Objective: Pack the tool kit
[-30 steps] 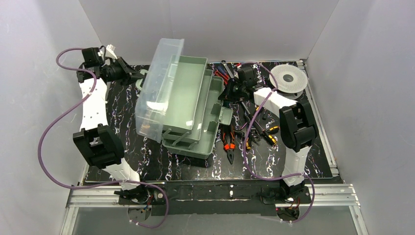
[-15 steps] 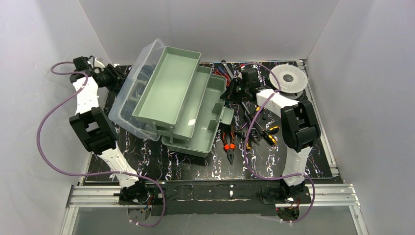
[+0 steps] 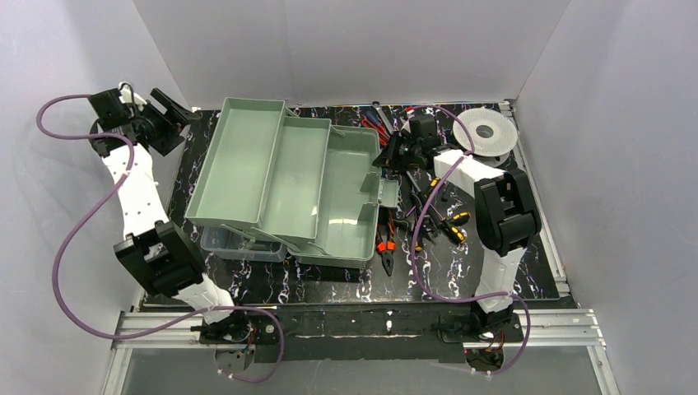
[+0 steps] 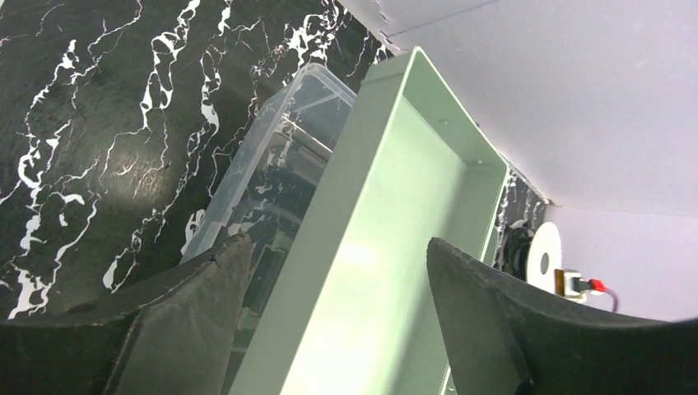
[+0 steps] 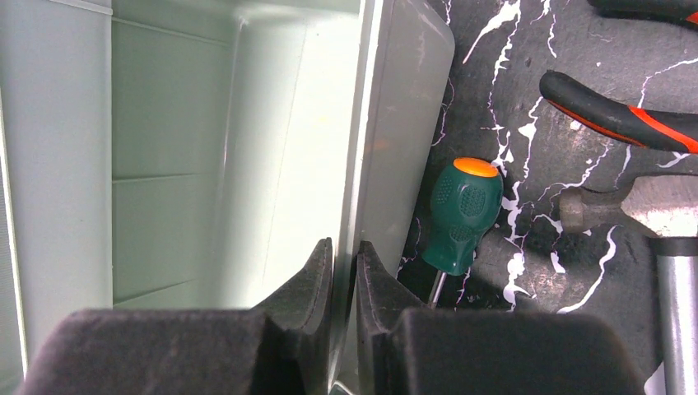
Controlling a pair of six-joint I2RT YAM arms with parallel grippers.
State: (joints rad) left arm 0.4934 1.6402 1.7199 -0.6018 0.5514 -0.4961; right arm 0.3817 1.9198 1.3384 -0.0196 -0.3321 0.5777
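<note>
Toolbox [image 3: 350, 206] sits open at the table [image 3: 272, 280] centre, fanned into three green tiers: one top tray [image 3: 239, 164] at left, one middle tray [image 3: 296, 181], one base on the right. One clear lid [image 3: 226, 244] lies flat beneath the top tray's near end.

Left gripper [image 3: 169, 115] is raised at the far-left corner, fingers spread wide, holding nothing, apart from the box.

Right gripper [image 5: 344, 247] has its fingers pinched on the base's right wall.

Just beside that wall lies one green screwdriver [image 5: 461, 214] with an orange cap. Past it are two black-and-orange plier handles [image 5: 609, 111] and one hammer [image 5: 650, 210].

The loose tool pile right of the box is too tangled to count from above. One white spool [image 3: 486, 132] sits at the far right.
</note>
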